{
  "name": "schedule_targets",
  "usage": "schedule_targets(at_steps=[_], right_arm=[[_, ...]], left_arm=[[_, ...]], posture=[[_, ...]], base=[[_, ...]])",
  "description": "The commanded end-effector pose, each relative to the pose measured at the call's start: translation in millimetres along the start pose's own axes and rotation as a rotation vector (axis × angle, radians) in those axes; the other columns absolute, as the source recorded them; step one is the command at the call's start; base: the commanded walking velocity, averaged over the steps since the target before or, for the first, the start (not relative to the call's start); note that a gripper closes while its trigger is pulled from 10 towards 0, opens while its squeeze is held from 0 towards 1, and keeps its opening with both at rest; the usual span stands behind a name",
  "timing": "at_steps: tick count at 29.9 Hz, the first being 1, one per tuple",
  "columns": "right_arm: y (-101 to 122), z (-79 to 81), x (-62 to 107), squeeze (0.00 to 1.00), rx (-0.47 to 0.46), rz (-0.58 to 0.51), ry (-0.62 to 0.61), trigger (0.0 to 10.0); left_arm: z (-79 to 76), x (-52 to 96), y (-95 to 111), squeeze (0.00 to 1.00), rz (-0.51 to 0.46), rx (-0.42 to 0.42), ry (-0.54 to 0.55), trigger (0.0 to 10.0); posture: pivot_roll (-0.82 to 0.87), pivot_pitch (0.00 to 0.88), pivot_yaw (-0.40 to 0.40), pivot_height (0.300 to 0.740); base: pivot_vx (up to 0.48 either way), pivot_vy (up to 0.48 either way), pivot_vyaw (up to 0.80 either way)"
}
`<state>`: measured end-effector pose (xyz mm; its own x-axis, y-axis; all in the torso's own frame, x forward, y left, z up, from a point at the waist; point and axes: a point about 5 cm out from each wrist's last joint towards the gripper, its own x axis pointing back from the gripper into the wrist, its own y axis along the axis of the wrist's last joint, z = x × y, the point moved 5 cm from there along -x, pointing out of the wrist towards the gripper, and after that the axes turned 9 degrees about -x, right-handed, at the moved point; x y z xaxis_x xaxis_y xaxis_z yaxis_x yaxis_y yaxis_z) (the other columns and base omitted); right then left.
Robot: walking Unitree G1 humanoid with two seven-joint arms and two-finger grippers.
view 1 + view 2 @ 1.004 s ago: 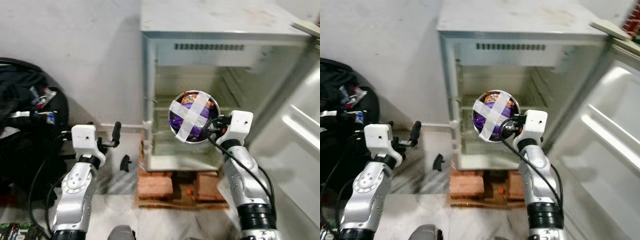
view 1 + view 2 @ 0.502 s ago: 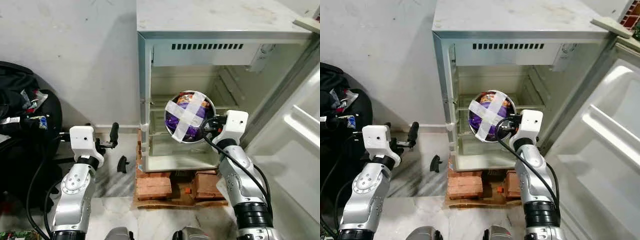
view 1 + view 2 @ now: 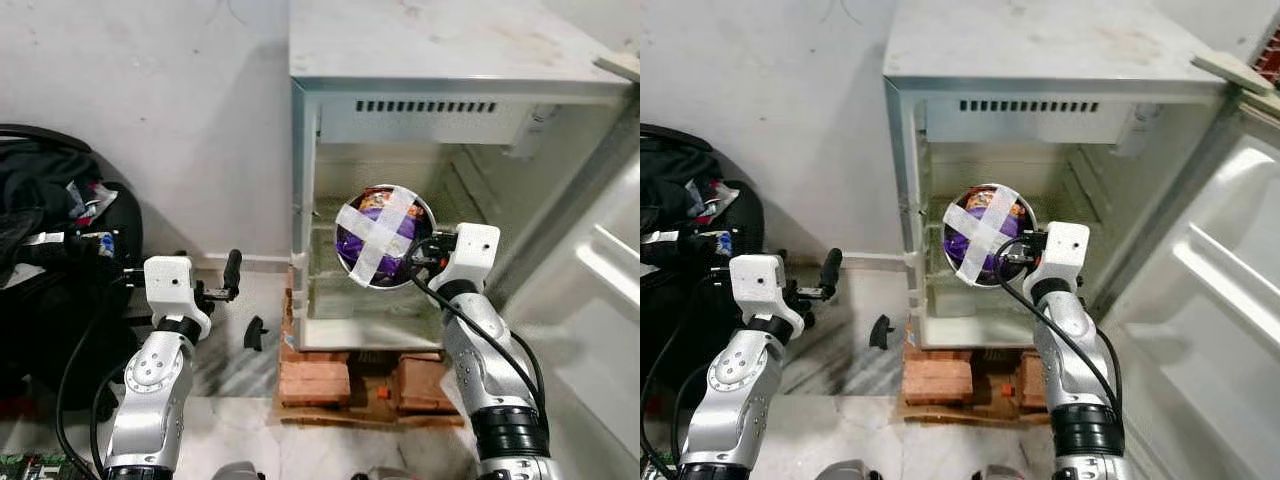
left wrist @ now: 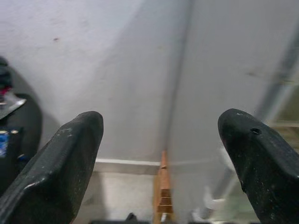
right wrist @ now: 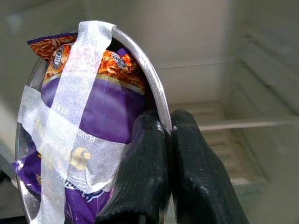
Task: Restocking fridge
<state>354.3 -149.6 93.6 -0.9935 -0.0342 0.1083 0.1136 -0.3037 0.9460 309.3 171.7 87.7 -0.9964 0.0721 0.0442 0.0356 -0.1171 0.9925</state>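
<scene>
A small white fridge (image 3: 420, 60) stands open before me on bricks, its door (image 3: 590, 270) swung out to the right. My right gripper (image 3: 422, 256) is shut on the rim of a steel bowl (image 3: 384, 236), held tilted in front of the fridge's opening. The bowl (image 5: 88, 126) holds a purple snack packet strapped in with a cross of white tape; both black fingers (image 5: 145, 172) pinch its rim. My left gripper (image 3: 232, 272) hangs open and empty to the left of the fridge, its fingers (image 4: 60, 163) wide apart, facing the wall.
Bricks and a wooden board (image 3: 330, 385) prop up the fridge. A black bag with clutter (image 3: 50, 230) lies at the left against the wall. A small black object (image 3: 255, 333) lies on the floor beside the bricks. Glass shelves (image 3: 940, 290) cross the fridge interior.
The whole view has shifted slightly as the camera moved. The bowl stays in front of the fridge opening in my right gripper; the left arm holds its pose.
</scene>
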Motion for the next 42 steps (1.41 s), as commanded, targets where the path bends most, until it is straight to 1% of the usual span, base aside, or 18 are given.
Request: schedule_targets(at_steps=[1, 7, 15, 19, 20, 22, 24, 27, 29, 31, 32, 34, 35, 37, 39, 40, 42], right_arm=[[9, -0.5, -1.5, 0.0, 0.004, -0.031, 0.002, 10.0], [7, 0.2, -0.4, 0.0, 0.004, -0.028, 0.002, 10.0], [9, -1.9, -1.4, 0.0, 0.006, -0.032, -0.007, 10.0], [9, -6.8, -1.8, 0.0, 0.011, -0.033, -0.021, 10.0], [9, -8.6, -2.9, 0.0, 0.012, -0.031, -0.028, 10.0], [7, -10.5, -4.9, 0.0, 0.01, -0.02, -0.045, 10.0], [3, -11.5, -8.5, 0.0, -0.028, 0.003, -0.065, 10.0], [-1, -10.3, -12.1, 0.0, -0.042, 0.021, -0.071, 10.0], [-5, -10.9, -19.5, 0.0, -0.083, 0.046, -0.104, 10.0], [-6, -11.5, -21.6, 0.0, -0.097, 0.056, -0.118, 10.0], [-9, -9.7, -28.3, 0.0, -0.133, 0.074, -0.138, 10.0], [-10, -7.3, -32.7, 0.0, -0.163, 0.081, -0.147, 10.0], [-12, -4.2, -36.8, 0.0, -0.19, 0.09, -0.149, 10.0], [-12, -3.0, -38.6, 0.0, -0.202, 0.093, -0.15, 10.0], [-10, 0.0, -46.9, 0.0, -0.259, 0.098, -0.173, 10.0], [-9, 1.6, -50.3, 0.0, -0.286, 0.102, -0.183, 10.0], [-7, 9.5, -60.2, 0.0, -0.348, 0.118, -0.21, 10.0]], left_arm=[[-0.8, -0.9, 6, 0.0, -0.021, -0.009, -0.008, 10.0], [1.6, -0.6, 6, 0.0, -0.018, -0.01, 0.004, 10.0], [2.6, 1.4, 6, 0.0, -0.022, -0.003, 0.015, 10.0], [6.0, 8.8, 2, 0.0, 0.003, -0.006, 0.04, 10.0], [7.0, 13.0, 0, 0.0, 0.015, -0.01, 0.048, 10.0], [8.6, 17.1, -2, 0.0, 0.025, -0.012, 0.056, 10.0], [11.3, 23.0, -6, 0.0, 0.046, -0.022, 0.068, 10.0], [13.5, 26.7, -9, 0.0, 0.059, -0.021, 0.074, 10.0], [17.2, 32.2, -9, 0.0, 0.071, -0.021, 0.088, 10.0], [18.0, 35.5, -9, 0.0, 0.077, -0.021, 0.092, 10.0], [20.7, 39.5, -10, 0.0, 0.09, -0.012, 0.104, 10.0], [20.7, 45.2, -10, 0.0, 0.095, -0.008, 0.107, 10.0], [19.9, 48.1, -9, 0.0, 0.09, 0.008, 0.104, 10.0], [18.6, 50.0, -8, 0.0, 0.086, 0.021, 0.1, 10.0], [13.4, 59.6, -4, 0.0, 0.083, 0.034, 0.083, 10.0], [12.4, 62.9, -4, 0.0, 0.09, 0.032, 0.082, 10.0], [13.9, 72.6, -6, 0.0, 0.115, 0.027, 0.098, 10.0]], posture=[[0.06, 0.066, -0.029, 0.74], [0.06, 0.067, -0.031, 0.74], [0.06, 0.067, -0.031, 0.74], [0.08, 0.07, -0.031, 0.74], [0.08, 0.071, -0.034, 0.74], [0.09, 0.074, -0.036, 0.74], [0.12, 0.083, -0.044, 0.74], [0.13, 0.09, -0.048, 0.74], [0.15, 0.103, -0.052, 0.74], [0.15, 0.106, -0.052, 0.74], [0.16, 0.115, -0.055, 0.74], [0.18, 0.13, -0.063, 0.74], [0.19, 0.134, -0.063, 0.74], [0.2, 0.146, -0.065, 0.74], [0.24, 0.182, -0.078, 0.74], [0.24, 0.187, -0.08, 0.74], [0.27, 0.213, -0.091, 0.74]], base=[[0.33, 0.0, 0.0], [0.344, 0.0, 0.0], [0.0, 0.0, 0.0], [0.0, 0.0, 0.0], [0.0, 0.0, 0.0], [0.0, 0.0, 0.0], [0.0, 0.0, 0.0], [0.0, 0.0, 0.0], [0.0, 0.0, 0.0], [0.0, 0.0, 0.0], [0.0, 0.0, 0.0], [0.0, 0.0, 0.0], [0.0, 0.0, 0.0], [0.0, 0.0, 0.0], [0.0, 0.0, 0.0], [0.0, 0.0, 0.0], [0.0, 0.0, 0.0]])
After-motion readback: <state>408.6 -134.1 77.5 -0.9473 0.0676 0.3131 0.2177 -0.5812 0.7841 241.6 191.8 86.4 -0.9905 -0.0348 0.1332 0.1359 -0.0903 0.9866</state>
